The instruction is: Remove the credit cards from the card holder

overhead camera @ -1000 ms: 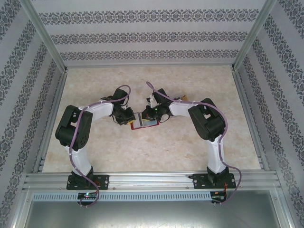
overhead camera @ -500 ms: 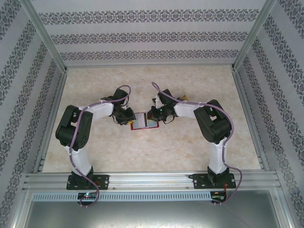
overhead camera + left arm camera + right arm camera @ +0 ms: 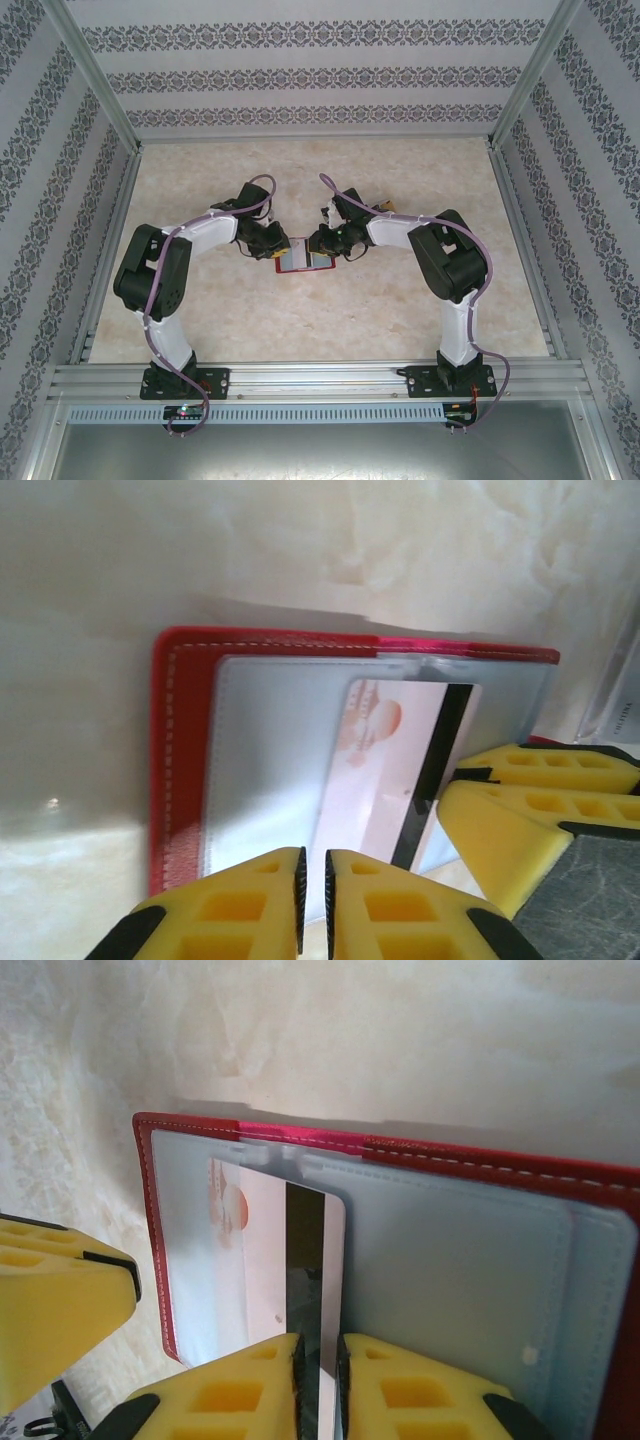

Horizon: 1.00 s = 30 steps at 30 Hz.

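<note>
Card holder open, one card half out of its pocket. Left gripper hovers above holder; right gripper straddles card, not gripping.

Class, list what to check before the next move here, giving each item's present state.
1. Card holder lies open: ok.
2. Credit card fully out of its pocket: not ok, partly in.
3. Right gripper fingertips over the card's striped edge: ok.
4. Right gripper's hold on the card: not ok, not gripping.
5. Left gripper at the holder's edge: ok; pinning it: no.
</note>
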Motion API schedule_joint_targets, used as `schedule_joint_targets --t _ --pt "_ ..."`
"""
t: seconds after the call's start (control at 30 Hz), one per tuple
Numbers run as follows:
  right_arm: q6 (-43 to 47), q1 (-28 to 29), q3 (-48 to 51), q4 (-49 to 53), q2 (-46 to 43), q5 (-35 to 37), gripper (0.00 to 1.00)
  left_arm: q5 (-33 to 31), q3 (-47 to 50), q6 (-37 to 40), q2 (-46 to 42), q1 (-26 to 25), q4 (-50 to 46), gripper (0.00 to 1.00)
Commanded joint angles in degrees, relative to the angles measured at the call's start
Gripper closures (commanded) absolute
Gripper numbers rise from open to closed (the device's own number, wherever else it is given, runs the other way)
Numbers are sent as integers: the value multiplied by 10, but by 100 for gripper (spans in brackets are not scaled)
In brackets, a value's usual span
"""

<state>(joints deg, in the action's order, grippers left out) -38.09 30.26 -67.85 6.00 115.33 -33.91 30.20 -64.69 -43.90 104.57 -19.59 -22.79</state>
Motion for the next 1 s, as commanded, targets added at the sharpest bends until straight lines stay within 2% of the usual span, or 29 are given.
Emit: schedule_joint_targets --t 0.0,0.6,0.83,0.9,0.97 --pt "-4 6 -16 13 9 -1 79 17 -18 3 26 -14 16 84" --pt "-24 25 -22 -2 6 -14 80 -24 6 5 58 -15 1 87" --pt "-15 20 -11 22 -24 38 93 -29 2 12 50 -16 -2 86" --pt "-10 14 -5 28 -37 50 99 -29 -5 17 46 -15 -6 83" --pt "-3 7 4 36 -55 52 100 -21 -16 30 41 -15 -12 78"
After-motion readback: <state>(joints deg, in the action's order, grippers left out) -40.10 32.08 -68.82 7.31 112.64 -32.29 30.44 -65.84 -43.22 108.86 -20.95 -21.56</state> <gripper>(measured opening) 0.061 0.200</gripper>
